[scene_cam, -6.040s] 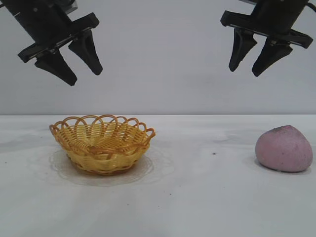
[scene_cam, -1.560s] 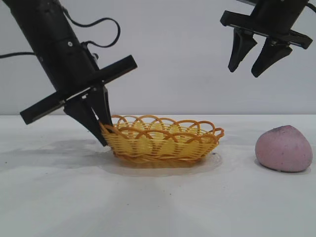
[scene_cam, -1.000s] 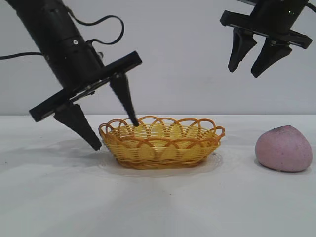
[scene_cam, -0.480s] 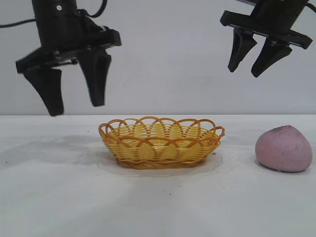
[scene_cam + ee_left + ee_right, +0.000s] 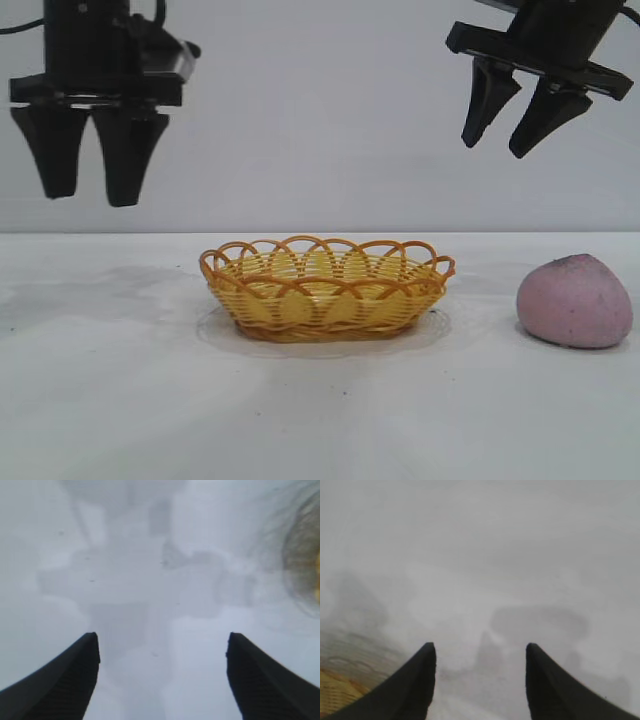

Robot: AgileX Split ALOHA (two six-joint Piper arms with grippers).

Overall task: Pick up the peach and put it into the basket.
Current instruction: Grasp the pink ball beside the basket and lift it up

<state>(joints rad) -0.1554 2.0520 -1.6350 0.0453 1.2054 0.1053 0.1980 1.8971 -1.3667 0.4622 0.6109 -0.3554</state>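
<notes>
While both sets of jaws were held apart and empty, the left gripper [image 5: 88,195] was seen upper left, the right gripper [image 5: 502,143] upper right; the basket [image 5: 327,290] was centred on the table [image 5: 120,400], the peach [image 5: 575,301] at right.

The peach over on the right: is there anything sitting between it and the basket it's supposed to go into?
Nothing visible. The peach rests on the white table, the basket stands apart from it toward the middle, and only bare tabletop lies between them. Both open grippers, left and right, hang well above.
</notes>
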